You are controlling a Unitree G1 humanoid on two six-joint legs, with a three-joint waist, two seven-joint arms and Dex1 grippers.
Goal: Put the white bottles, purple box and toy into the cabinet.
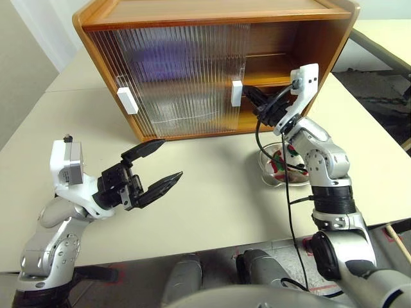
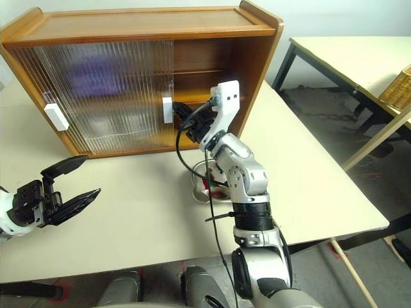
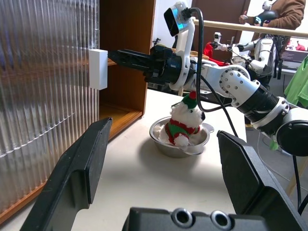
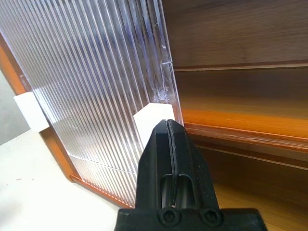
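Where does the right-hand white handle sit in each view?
Left eye: handle just right of centre, on the door edge.
Right eye: left of centre.
Left wrist: on the door edge.
Right wrist: behind the fingertips.
Shared landmark: right end effector beside it.

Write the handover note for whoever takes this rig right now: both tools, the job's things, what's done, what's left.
Left tool: open, holding nothing, hovering over the table.
Right tool: shut, empty, tip at the white handle of the cabinet's sliding door; right side of the cabinet open, its visible shelves bare.
Toy: sitting in the steel bowl on the table by the cabinet.
A purple blur shows behind the ribbed door; contents cannot be told.
Left: put the toy in.
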